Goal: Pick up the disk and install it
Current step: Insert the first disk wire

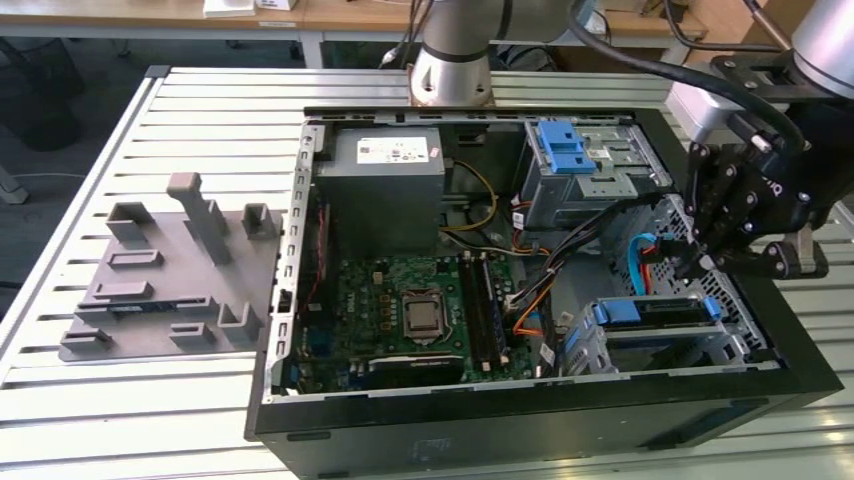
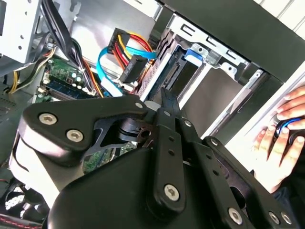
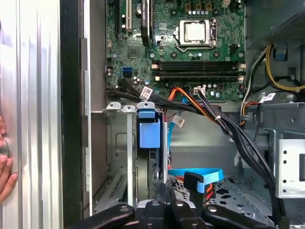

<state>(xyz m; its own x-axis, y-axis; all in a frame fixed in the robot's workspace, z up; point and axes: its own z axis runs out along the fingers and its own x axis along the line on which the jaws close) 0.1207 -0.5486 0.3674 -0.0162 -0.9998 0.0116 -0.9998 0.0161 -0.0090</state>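
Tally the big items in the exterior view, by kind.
Computer case: 1
Grey fixture plate: 1
Power supply: 1
Drive cages: 2
Gripper: 1
Total: 6

My tool (image 3: 165, 202) hangs with its fingers closed together, just short of the metal cage (image 3: 119, 143). The disk (image 3: 148, 134) stands edge-on in that cage, blue end showing. A blue cable (image 3: 198, 173) lies beside it. Black cables (image 3: 228, 129) run toward the motherboard (image 3: 157, 28). A person's fingertips (image 3: 5, 179) rest on the slatted worktop (image 3: 33, 95).
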